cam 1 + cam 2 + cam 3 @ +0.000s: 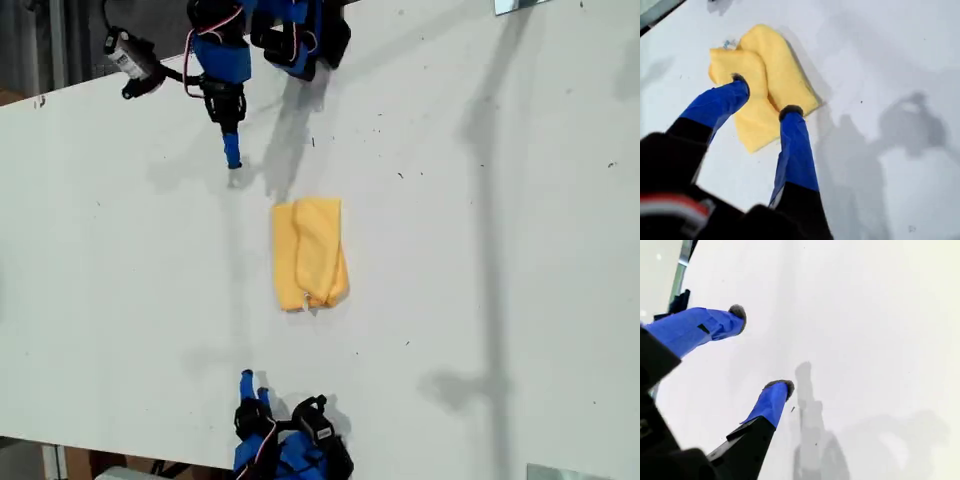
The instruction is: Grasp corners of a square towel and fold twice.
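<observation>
The yellow-orange towel (310,252) lies folded in a narrow bundle at the middle of the white table (480,250). Its small white tag (308,307) sticks out of the corner nearest the exterior view's bottom. My first gripper (232,155) hangs open near the exterior view's top, short of the cloth and holding nothing. In the first wrist view the towel (775,65) and its tag (729,44) show beyond the spread blue fingers of the first gripper (765,95). My second gripper (248,382) is open near the exterior view's bottom edge. In the second wrist view, the second gripper (759,349) shows over bare table only.
A small grey and black camera-like device (132,62) sits by the first arm's base at the exterior view's top left. The table's edges run close behind both arm bases. Metal plates show at the exterior view's right corners (520,5).
</observation>
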Action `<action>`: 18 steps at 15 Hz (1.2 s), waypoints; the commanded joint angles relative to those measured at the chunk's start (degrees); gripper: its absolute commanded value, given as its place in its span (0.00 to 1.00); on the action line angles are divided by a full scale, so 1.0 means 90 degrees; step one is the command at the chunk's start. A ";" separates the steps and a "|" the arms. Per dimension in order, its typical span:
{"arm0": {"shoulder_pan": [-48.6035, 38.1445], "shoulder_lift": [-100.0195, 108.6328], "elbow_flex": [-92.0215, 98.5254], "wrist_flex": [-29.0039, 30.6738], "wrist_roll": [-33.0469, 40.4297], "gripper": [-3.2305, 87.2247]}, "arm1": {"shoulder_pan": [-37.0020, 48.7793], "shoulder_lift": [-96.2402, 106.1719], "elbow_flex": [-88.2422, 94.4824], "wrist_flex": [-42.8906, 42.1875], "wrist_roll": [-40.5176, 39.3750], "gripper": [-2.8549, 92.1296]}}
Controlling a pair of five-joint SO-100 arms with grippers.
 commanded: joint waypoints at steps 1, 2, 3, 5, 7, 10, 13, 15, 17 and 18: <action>0.1094 0.0049 0.0039 -0.0010 -0.0527 0.32 | -0.0352 0.1689 0.0957 0.0000 0.0361 0.23; 0.1299 0.0049 0.0078 -0.0020 -0.0625 0.30 | -0.0576 0.1797 0.1182 -0.0342 0.0371 0.25; 0.1455 0.0049 0.0146 0.0049 -0.0859 0.29 | -0.0566 0.1797 0.1221 -0.0293 0.0469 0.25; 0.1592 0.0039 0.0273 0.0068 -0.1582 0.28 | -0.0332 0.1797 0.1709 0.0137 0.1650 0.23; 0.1787 0.0039 0.0273 0.0068 -0.1338 0.28 | -0.0234 0.1797 0.1982 0.1338 0.3936 0.20; 0.1816 0.0039 0.0303 0.0010 -0.0293 0.27 | -0.0674 0.1797 0.1982 0.2373 0.5234 0.20; 0.1816 0.0039 0.0313 -0.0029 0.0762 0.25 | -0.0703 0.1797 0.1924 0.2500 0.5225 0.21; 0.1807 0.0039 0.0313 -0.0029 0.0713 0.24 | -0.0674 0.1797 0.1904 0.2529 0.5225 0.21; 0.1807 0.0039 0.0313 -0.0029 0.0713 0.23 | -0.0703 0.1797 0.1904 0.2529 0.5225 0.21; 0.1807 0.0039 0.0313 -0.0029 0.0713 0.23 | -0.0674 0.1797 0.1904 0.2529 0.5244 0.20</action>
